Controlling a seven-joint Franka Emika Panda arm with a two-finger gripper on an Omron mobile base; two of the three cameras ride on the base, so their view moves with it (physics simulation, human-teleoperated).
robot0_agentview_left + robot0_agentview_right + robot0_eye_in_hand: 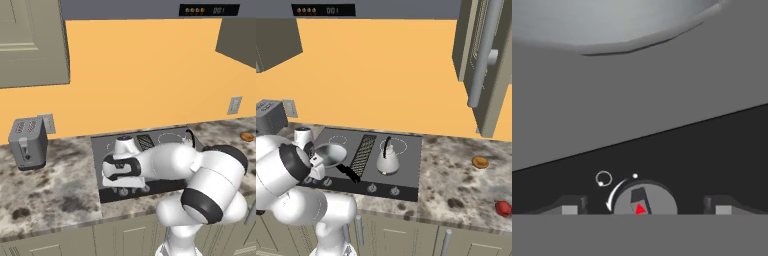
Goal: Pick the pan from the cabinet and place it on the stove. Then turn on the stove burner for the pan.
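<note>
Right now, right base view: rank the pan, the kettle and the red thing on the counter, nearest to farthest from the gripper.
1. Pan, left side of the stove, just behind the gripper.
2. Kettle, right side of the stove.
3. Red thing, far right on the counter.

A matt black stove sits in a mottled, stone-look counter at lower right. The pan shows dull grey metal; the kettle gleams silver. A brushed-metal toaster stands at left.
</note>
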